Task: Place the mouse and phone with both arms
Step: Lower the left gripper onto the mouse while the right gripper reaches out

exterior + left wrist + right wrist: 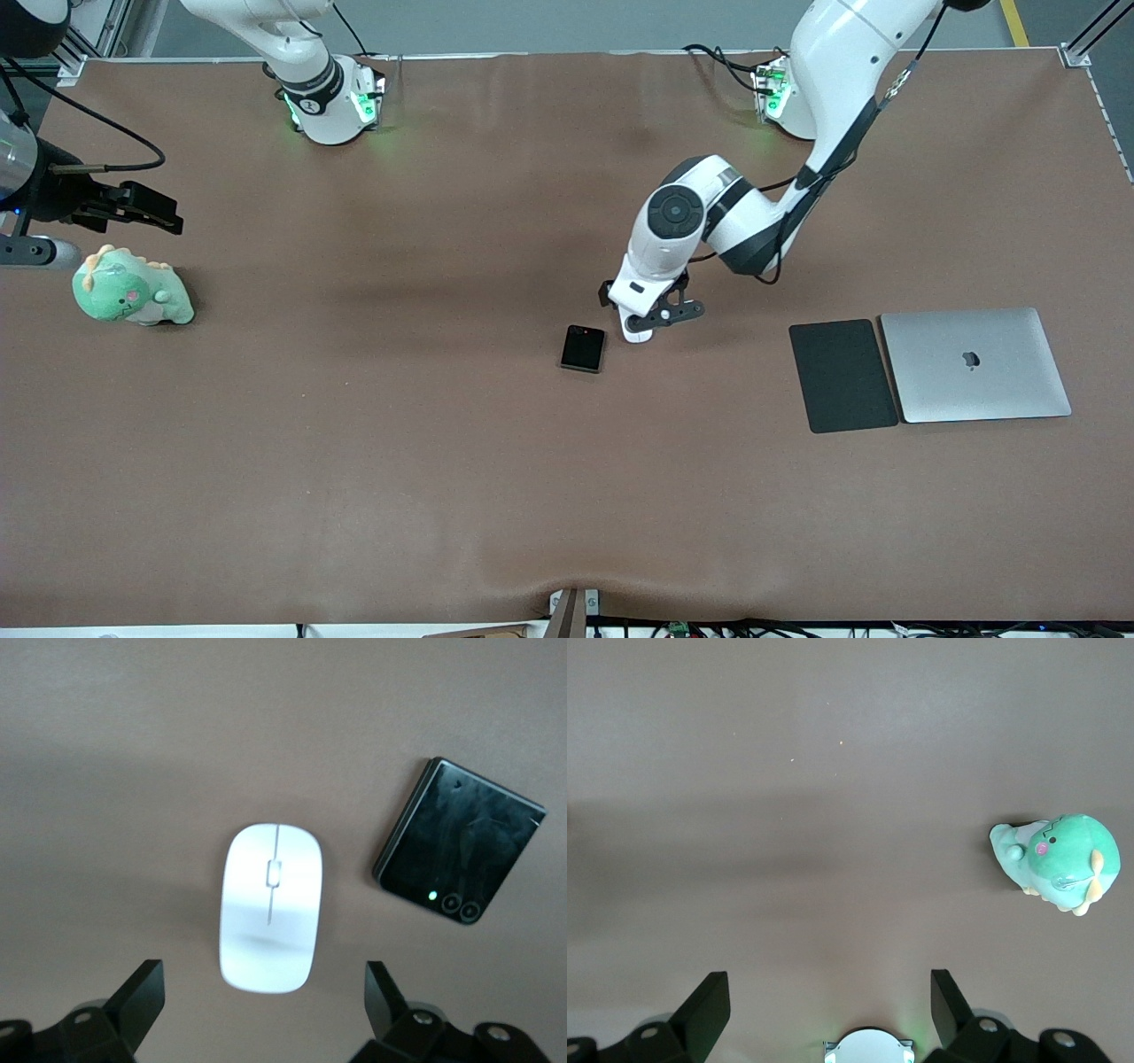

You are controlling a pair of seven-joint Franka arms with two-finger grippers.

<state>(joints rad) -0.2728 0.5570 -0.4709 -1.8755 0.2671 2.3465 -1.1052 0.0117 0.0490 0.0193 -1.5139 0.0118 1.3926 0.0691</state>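
Observation:
The white oval mouse (270,908) lies on the brown table beside the black, nearly square phone (458,853). My left gripper (263,1001) hangs open just above the mouse, one finger to each side and clear of it. In the front view the left gripper (653,319) is over the table's middle and covers most of the mouse (635,336). The phone (583,348) lies just beside it, toward the right arm's end. My right gripper (146,213) is open and empty, in the air above the right arm's end of the table; in the right wrist view (830,1005) nothing lies between its fingers.
A green dinosaur plush (131,289) sits below the right gripper and shows in the right wrist view (1059,859). A dark-grey pad (842,375) and a silver laptop (974,363) lie side by side toward the left arm's end.

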